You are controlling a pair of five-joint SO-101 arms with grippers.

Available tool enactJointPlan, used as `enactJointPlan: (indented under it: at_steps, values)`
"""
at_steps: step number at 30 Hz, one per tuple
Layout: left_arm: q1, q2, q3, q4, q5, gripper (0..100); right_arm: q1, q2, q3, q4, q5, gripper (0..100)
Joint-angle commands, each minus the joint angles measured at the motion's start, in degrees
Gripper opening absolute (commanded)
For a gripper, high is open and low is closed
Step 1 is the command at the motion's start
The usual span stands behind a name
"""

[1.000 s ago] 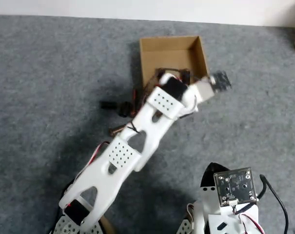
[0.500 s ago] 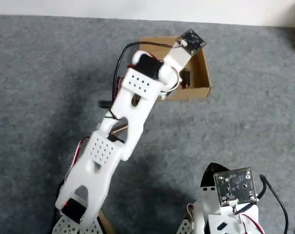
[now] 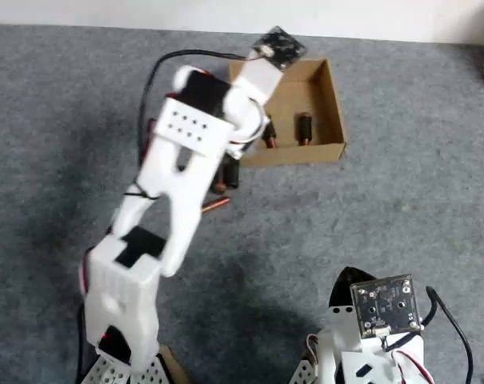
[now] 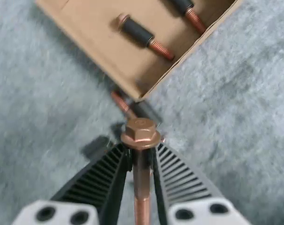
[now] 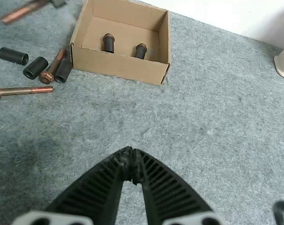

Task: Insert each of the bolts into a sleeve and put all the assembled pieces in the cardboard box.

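Left gripper (image 4: 141, 151): clamped on a bolt (image 4: 140, 134), shank along the fingers, head at the tips.
Right gripper (image 5: 130, 161): closed, empty, well back.
Loose sleeves (image 5: 35, 67): lying just outside the box (image 5: 118, 65).
Your move: left arm (image 3: 186, 160) is nearer; you likely need shank in line with a bore.

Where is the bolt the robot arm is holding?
In the left wrist view, the bolt is clamped in the left gripper, over the carpet just outside a corner of the cardboard box.
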Motion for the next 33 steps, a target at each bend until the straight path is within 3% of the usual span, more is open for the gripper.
enactJointPlan:
  at_steps: [1, 9, 22, 29, 33]
  values:
    - [-3.5, -11.0, 4.4, -0.1, 0.3, 1, -0.6, -0.4, 1.6, -2.1, 1.4, 0.5]
    - [-8.4, -26.2, 21.2, -1.1, 0.4, 1, -0.6, -0.3, 4.3, -6.5, 1.5, 0.5]
    - [-19.7, -54.3, 61.8, -19.1, 0.4, 1, -10.3, 24.7, 3.8, -15.9, -1.0, 0.5]
    - [-24.2, -60.0, 71.0, -19.3, 0.6, 1, -10.5, 28.5, 3.7, -20.7, -0.5, 0.5]
    - [-27.2, -62.5, 74.4, -20.2, 3.5, 1, -14.9, 28.5, 4.2, -20.6, -0.6, 0.5]
